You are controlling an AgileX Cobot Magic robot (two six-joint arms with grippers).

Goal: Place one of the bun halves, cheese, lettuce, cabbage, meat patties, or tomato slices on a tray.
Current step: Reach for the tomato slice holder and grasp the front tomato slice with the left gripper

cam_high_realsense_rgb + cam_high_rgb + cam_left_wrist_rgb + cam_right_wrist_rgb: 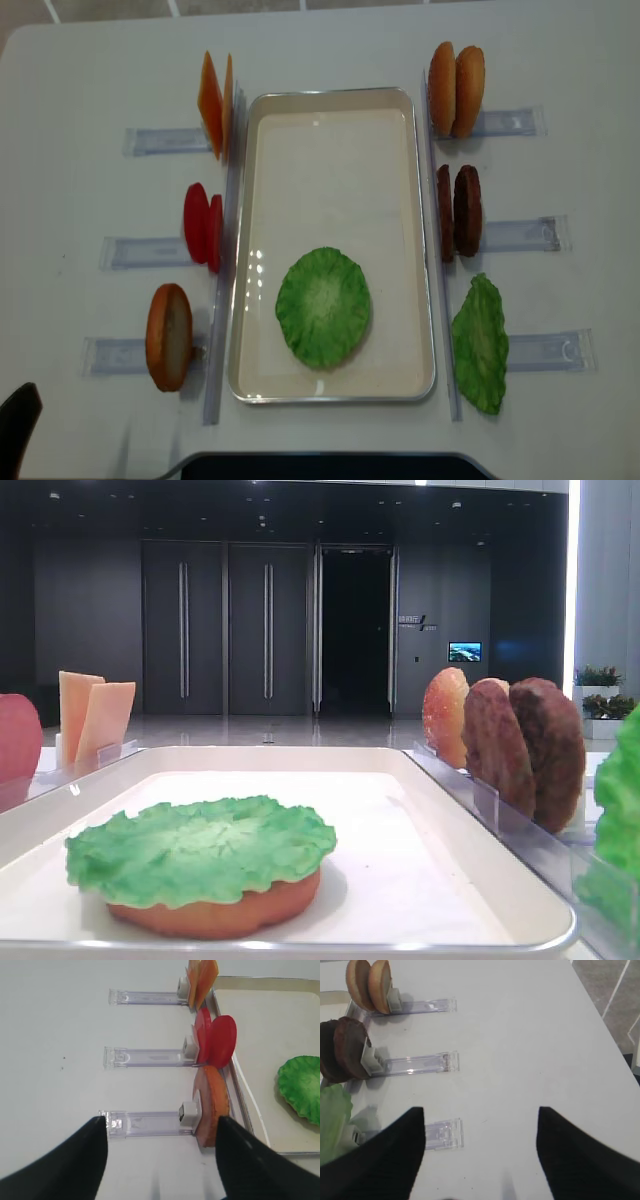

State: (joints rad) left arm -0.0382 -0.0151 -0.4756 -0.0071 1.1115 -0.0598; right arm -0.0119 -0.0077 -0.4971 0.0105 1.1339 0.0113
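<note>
1. The desk point(330, 45) carries everything; the white tray point(400, 105) lies lengthwise in its middle, so both arms can reach it.
2. On the tray, toward 6 o'clock, a lettuce point(323, 306) leaf covers a bun half point(215, 912); the low view shows the bun under the leaf, so a stack is already begun and most of the tray is bare.
3. Clear racks point(515, 236) flank the tray and hold the pieces on edge, likely so a pincer can close across them.
4. At 3 o'clock stand the bun halves point(456, 90), the meat patties point(459, 211) and a second lettuce leaf point(480, 344).
5. At 9 o'clock stand the cheese point(213, 105), the tomato slices point(203, 226) and one more bun point(169, 336).
6. The left pincer point(160, 1160) hangs with fingers apart and nothing between them, just short of that bun and its rack.
7. The right pincer point(481, 1152) likewise stands spread and empty over bare desk; the leaf's rack lies at its 9 o'clock.
8. Nothing blocks either approach, though the upright pieces stand close in pairs.
</note>
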